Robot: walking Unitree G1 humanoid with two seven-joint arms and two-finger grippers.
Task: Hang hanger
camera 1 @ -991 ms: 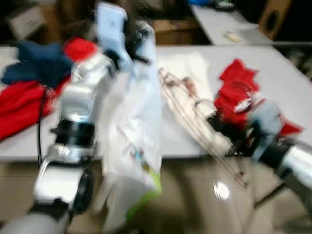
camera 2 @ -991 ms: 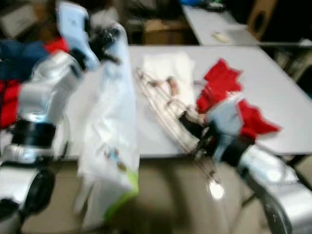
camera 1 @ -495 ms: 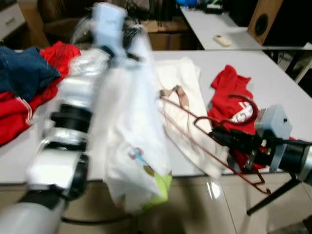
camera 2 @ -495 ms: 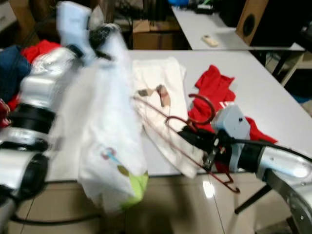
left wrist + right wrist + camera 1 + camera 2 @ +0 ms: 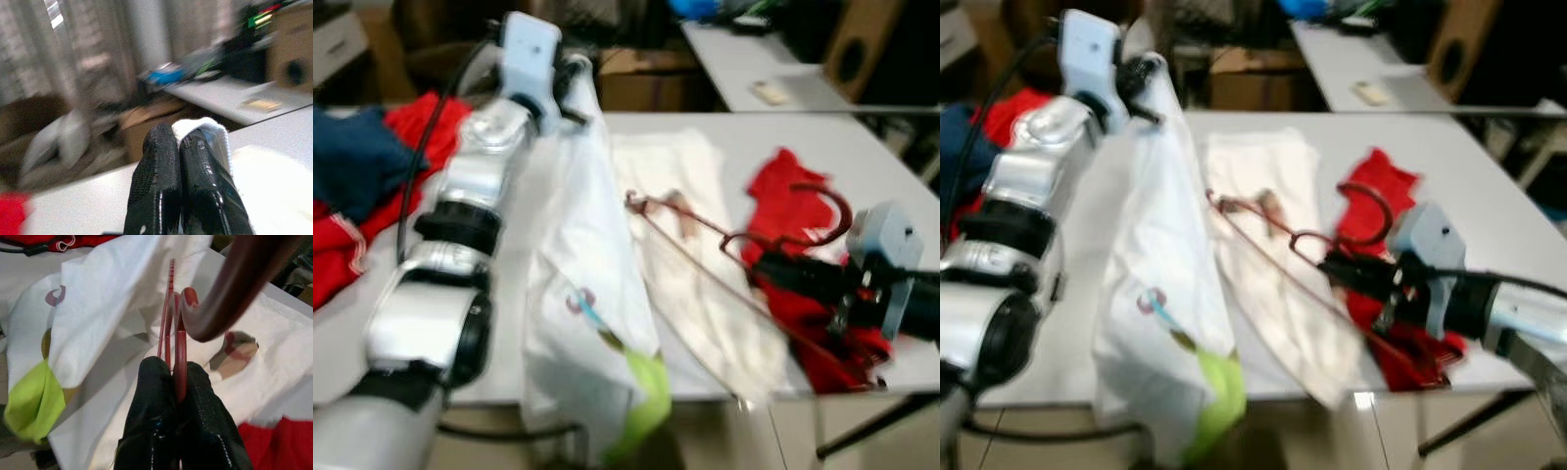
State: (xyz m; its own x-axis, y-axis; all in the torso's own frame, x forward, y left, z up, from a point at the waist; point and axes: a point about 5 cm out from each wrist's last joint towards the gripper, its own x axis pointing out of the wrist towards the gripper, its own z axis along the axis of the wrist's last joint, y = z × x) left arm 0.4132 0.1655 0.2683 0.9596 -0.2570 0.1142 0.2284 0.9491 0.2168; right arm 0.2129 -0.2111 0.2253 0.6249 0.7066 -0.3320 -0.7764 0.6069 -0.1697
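My left pincer (image 5: 576,70) is raised over the far side of the grey table (image 5: 862,137), clenched on the top edge of a white garment (image 5: 592,294). In the left wrist view the two black fingers (image 5: 161,186) press together with a fold of white cloth poking out between them. The garment hangs straight down from that grip, past the near edge of the table, showing a small coloured print and a lime-green patch at its lower hem.

My right pincer (image 5: 773,266) is out over the right part of the table, clenched on the dark red hanger (image 5: 705,259). The right wrist view shows my fingertips (image 5: 156,396) squeezing the thin neck of the hanger, with its thick curved hook arching just above them. The hanger is lifted off the table and tilted, its far end pointing toward the hanging white garment, apart from it.

Below the hanger a second white cloth (image 5: 680,186) lies spread on the table. A red garment (image 5: 793,201) lies crumpled under and behind my right pincer. On the left end of the table sit more red clothes (image 5: 421,127) and a dark blue garment (image 5: 357,162).
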